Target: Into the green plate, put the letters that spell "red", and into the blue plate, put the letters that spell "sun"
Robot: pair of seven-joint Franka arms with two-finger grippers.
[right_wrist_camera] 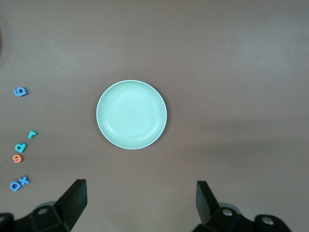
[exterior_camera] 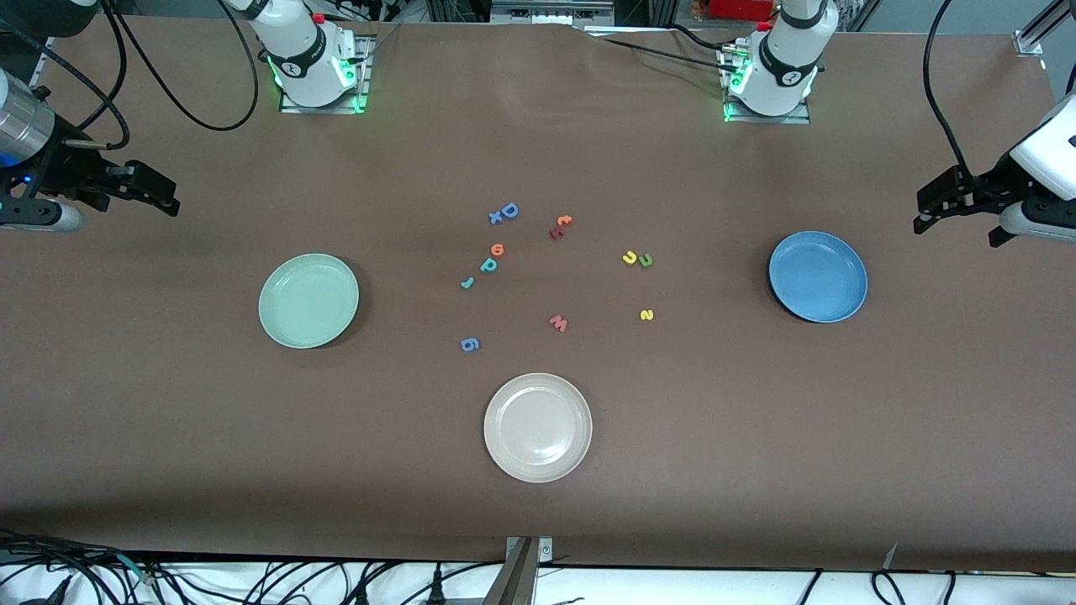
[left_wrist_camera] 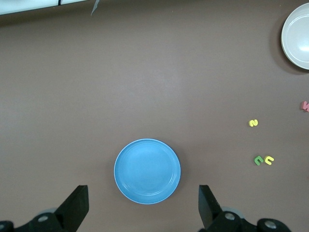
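- We are hovering our left gripper (exterior_camera: 925, 220) over the left arm's end of the table, fingers spread wide and holding nothing; the blue plate (exterior_camera: 818, 276) is lying on the table beside it, toward the centre.
- We are hovering our right gripper (exterior_camera: 168, 202) over the right arm's end of the table, also wide open and empty, with the green plate (exterior_camera: 308, 300) resting nearby, toward the centre.
- Both plates are sitting empty, so we judge that the first pick has yet to be made.
- The teal "r" (exterior_camera: 467, 283), teal "d" (exterior_camera: 488, 265) and orange "e" (exterior_camera: 497, 249) are lying close together in a row between the two plates, well apart from our right gripper and closer to the green plate.
- The yellow arch letter (exterior_camera: 629, 258) and green arch letter (exterior_camera: 646, 260) are touching; the yellow "s" (exterior_camera: 646, 315) is lying nearer the front camera, all on the blue plate's side of the scatter, well apart from our left gripper.
- To pick well, we are planning to come straight down on one tiny letter at a time, narrowing the fingers so neighbours stay put, especially the touching arches.
- We are leaving alone the blue "D" (exterior_camera: 508, 210), red "w" (exterior_camera: 558, 323), and beige plate (exterior_camera: 538, 427).
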